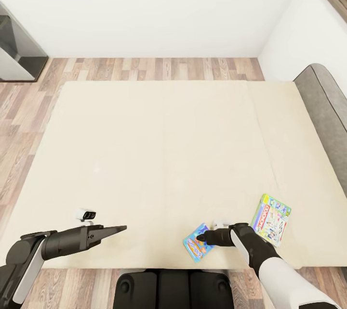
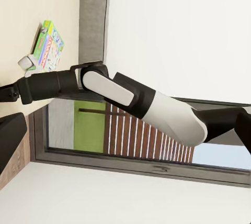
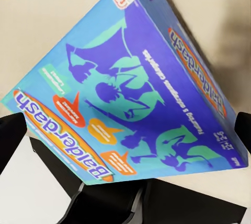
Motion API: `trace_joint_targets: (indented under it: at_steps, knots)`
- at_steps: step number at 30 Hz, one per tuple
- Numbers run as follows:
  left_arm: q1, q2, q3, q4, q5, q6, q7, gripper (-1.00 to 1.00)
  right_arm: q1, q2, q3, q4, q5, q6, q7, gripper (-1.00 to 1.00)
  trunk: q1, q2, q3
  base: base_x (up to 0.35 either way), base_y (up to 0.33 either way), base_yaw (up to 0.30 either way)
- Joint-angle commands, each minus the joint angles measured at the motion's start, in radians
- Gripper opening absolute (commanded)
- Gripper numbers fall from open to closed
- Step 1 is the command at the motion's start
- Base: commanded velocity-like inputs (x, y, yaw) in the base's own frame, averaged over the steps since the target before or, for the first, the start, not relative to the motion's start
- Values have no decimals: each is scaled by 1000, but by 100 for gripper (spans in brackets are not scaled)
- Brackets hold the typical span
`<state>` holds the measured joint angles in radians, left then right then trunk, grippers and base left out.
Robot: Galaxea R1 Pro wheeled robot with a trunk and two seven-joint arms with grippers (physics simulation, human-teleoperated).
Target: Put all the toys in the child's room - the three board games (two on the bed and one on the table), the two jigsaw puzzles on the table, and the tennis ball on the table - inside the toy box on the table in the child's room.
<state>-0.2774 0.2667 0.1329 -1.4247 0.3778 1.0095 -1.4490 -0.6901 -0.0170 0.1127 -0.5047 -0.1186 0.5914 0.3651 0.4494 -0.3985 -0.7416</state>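
**Head view: right gripper at the blue game, near edge of the bed**

The step in hand looks like the pick-up of the first board game from the bed (image 1: 159, 155). The blue game (image 1: 196, 243) lies at the bed's near edge, towards the near right corner, and the right gripper (image 1: 204, 238) is down over it. In the right wrist view the blue game (image 3: 123, 85) sits tilted, with the two dark fingertips (image 3: 11, 135) set wide on either side of it and apart from its edges, so the jaws stand open and nothing is held yet. Whether one corner is lifted off the mattress or the tilt is only the camera's angle, I cannot tell.

The pale game (image 1: 272, 218) lies just beside, nearer the headboard (image 1: 324, 102), well inside the right edge.

The left gripper (image 1: 118, 228) hangs over the near edge towards the left, holding nothing; its fingers stand wide apart.

Next, the right fingers need to close across the box's thin sides or under a raised edge. A flat box on a soft mattress may slide rather than lift. After that comes the carry to the toy box.
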Motion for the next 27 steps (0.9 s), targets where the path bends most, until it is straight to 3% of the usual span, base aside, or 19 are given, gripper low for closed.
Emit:
trace_joint_targets:
  at_steps: [1,12,27]
  knots:
    - [0,0,0,0,1,11,-2,100,0,-1,7,-2,-10,5,-3,100,1,-1,-1,0,0,14]
    - [0,0,-1,0,1,10,-2,100,0,16,7,-2,-9,5,-3,100,1,-1,-1,0,0,2]
    - [0,0,0,0,1,9,-2,100,0,19,8,-2,-9,5,-6,100,1,-1,-1,0,0,0]
